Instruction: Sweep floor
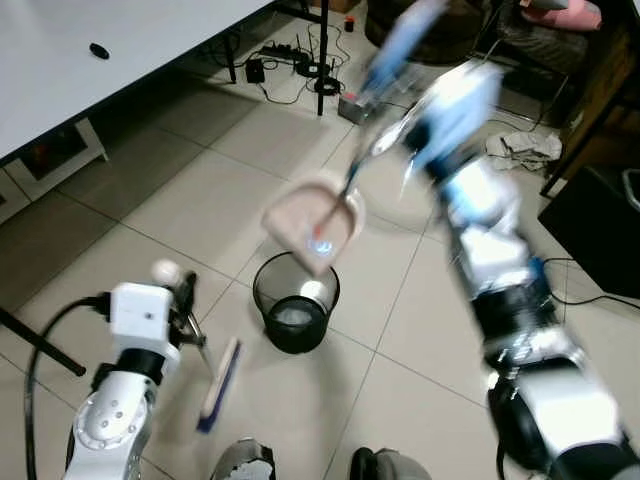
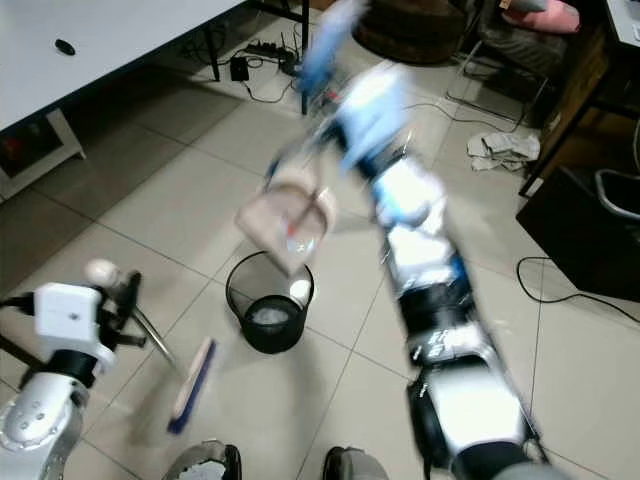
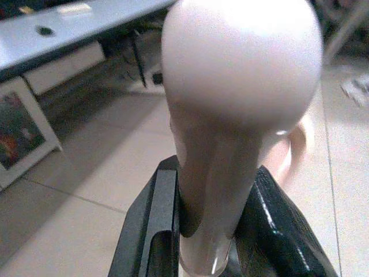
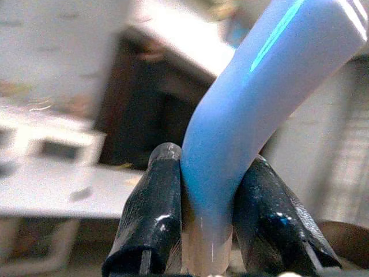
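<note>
The floor [image 1: 170, 190] carries 1 black bin [image 1: 295, 305]; directly above it the right gripper [image 4: 206, 231], pinching the blue handle [image 4: 248, 127], tilts the dustpan [image 1: 315, 222]. Pour well by keeping the pan's lip over the bin's mouth. Beside the bin, the left gripper [image 3: 216, 231] clamps the broom [image 1: 220, 382] by its knobbed end.

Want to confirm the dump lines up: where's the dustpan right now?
In the left eye view, the dustpan hangs tilted right above the black bin, held up by the right gripper.
</note>
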{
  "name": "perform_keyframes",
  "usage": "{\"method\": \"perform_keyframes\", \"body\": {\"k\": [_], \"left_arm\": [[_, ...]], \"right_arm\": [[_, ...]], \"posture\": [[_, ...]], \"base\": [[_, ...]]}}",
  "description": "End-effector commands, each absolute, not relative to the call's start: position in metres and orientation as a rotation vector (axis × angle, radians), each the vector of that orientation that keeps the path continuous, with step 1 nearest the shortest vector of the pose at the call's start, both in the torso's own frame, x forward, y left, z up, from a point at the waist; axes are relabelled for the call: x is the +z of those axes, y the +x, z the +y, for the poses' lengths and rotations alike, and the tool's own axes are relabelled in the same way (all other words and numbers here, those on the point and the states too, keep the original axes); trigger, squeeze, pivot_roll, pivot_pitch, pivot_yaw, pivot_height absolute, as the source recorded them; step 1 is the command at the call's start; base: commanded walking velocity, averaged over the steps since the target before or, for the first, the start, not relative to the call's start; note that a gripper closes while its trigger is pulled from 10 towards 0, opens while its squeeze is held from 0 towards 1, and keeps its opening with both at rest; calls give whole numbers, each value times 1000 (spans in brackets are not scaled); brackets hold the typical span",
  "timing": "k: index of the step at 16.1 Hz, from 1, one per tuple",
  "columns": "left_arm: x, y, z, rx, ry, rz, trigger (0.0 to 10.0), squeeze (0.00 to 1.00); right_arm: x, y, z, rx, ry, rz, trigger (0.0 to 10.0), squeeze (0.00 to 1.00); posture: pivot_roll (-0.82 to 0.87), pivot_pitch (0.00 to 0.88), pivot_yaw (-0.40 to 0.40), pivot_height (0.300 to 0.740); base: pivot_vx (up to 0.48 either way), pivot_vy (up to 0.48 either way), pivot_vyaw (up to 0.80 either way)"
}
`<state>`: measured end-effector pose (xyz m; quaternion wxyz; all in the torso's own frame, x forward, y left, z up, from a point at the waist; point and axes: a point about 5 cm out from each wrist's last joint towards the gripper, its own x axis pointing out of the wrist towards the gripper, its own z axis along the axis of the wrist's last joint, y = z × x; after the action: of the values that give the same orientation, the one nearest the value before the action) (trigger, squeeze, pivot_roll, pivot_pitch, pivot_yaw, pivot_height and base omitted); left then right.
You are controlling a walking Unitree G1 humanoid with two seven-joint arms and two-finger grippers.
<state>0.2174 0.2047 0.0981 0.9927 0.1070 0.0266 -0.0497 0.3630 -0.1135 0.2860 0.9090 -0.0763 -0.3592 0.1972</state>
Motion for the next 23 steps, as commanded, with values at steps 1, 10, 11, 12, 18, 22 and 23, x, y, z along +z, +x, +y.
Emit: {"method": "perform_keyframes", "body": {"k": [1,10,11,12,18,22,23], "left_arm": [[90,213,196,-168,223,97,10000,0],[92,214,168,-285,146,31,10000,0],[92,214,166,-288,136,29,10000,0],[91,214,165,-293,133,33,10000,0],[83,227,176,-117,124,30,10000,0],[88,238,174,-127,128,1,10000,0],[88,239,174,-130,127,-1,10000,0]], "right_arm": [[314,365,-148,220,-243,-807,10000,0],[252,371,-236,-194,-445,-443,10000,0],[240,368,-242,-213,-436,-403,10000,0],[232,366,-242,-215,-409,-374,10000,0],[163,349,-224,-175,-213,-184,10000,0],[139,336,-215,-143,-130,-107,10000,0],[138,335,-214,-136,-147,-109,10000,0]], "posture": [[129,107,-23,740],[80,129,-49,740],[74,133,-49,740],[71,134,-48,740],[50,153,-38,740],[40,149,-33,740],[39,149,-31,740]], "base": [[0,0,0],[0,0,-503],[0,0,-800],[0,0,-800],[0,0,-800],[0,0,-800],[0,0,-800]]}}
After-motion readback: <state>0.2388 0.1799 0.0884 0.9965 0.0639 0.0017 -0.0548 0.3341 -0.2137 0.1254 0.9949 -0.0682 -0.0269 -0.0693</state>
